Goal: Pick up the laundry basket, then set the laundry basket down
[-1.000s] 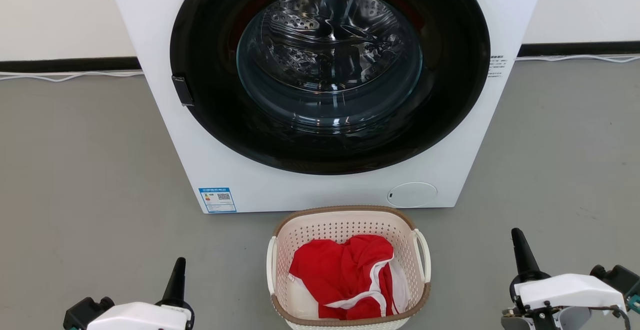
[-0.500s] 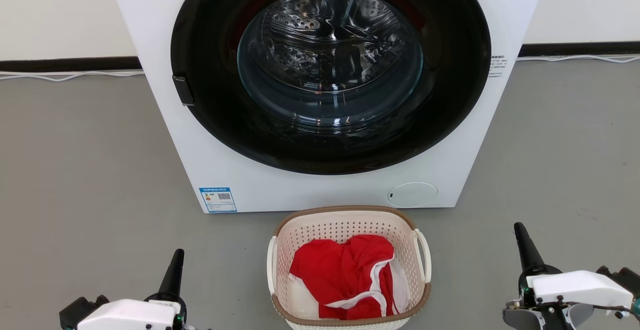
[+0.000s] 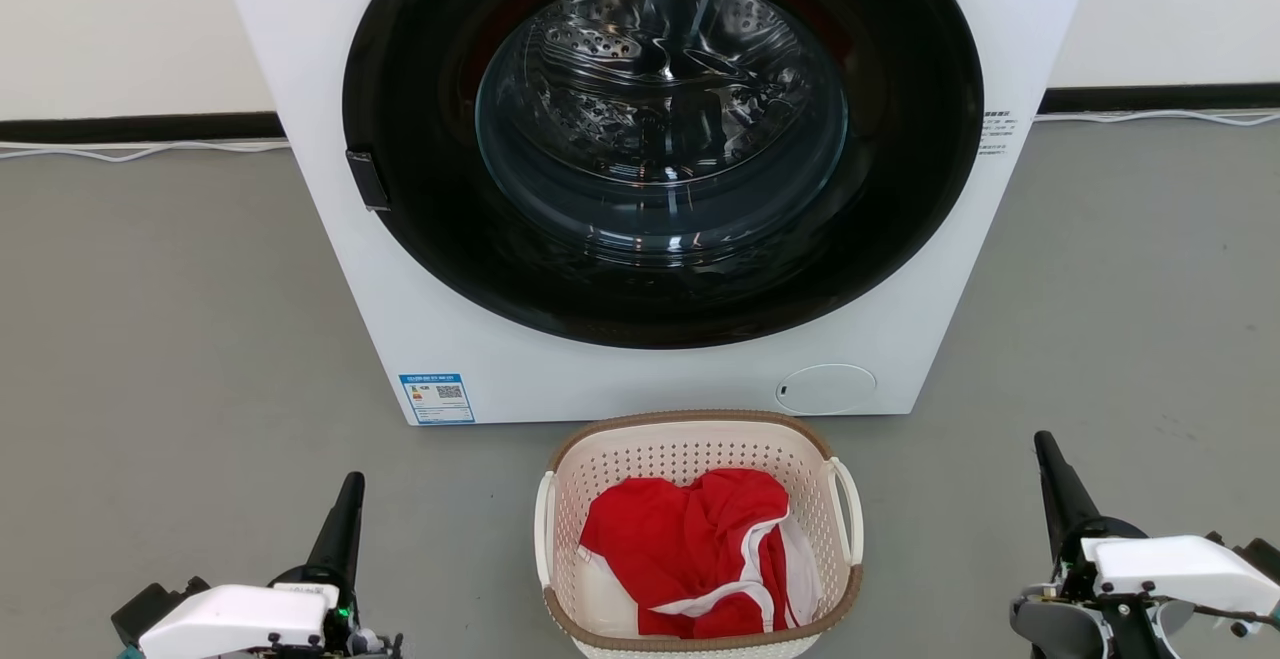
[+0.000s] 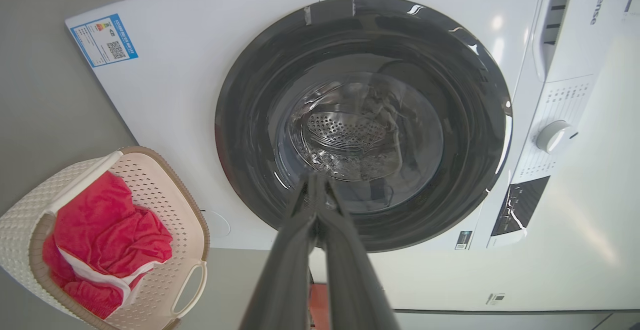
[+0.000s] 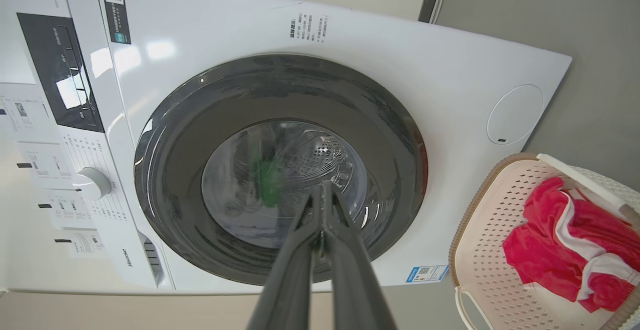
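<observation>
The laundry basket (image 3: 690, 449), cream and perforated with a brown rim and white loop handles, stands on the grey floor just before the washer; a red garment with white trim (image 3: 690, 549) lies in it. It also appears at the lower left of the left wrist view as the basket (image 4: 150, 180) and at the lower right of the right wrist view as the basket (image 5: 480, 250). My left gripper (image 3: 350, 484) is shut, well left of the basket, fingers pointing up. My right gripper (image 3: 1045, 444) is shut, well right of it. Both are apart from the handles and hold nothing.
A white front-loading washer (image 3: 420, 319) with a dark round door (image 3: 660, 139) stands right behind the basket. Grey floor (image 3: 150, 339) spreads on both sides. A dark skirting and a white cable (image 3: 130, 151) run along the back wall.
Both grippers have drifted slightly: the left one a little up and left, the right one a little right with its tip higher. The basket has not moved.
</observation>
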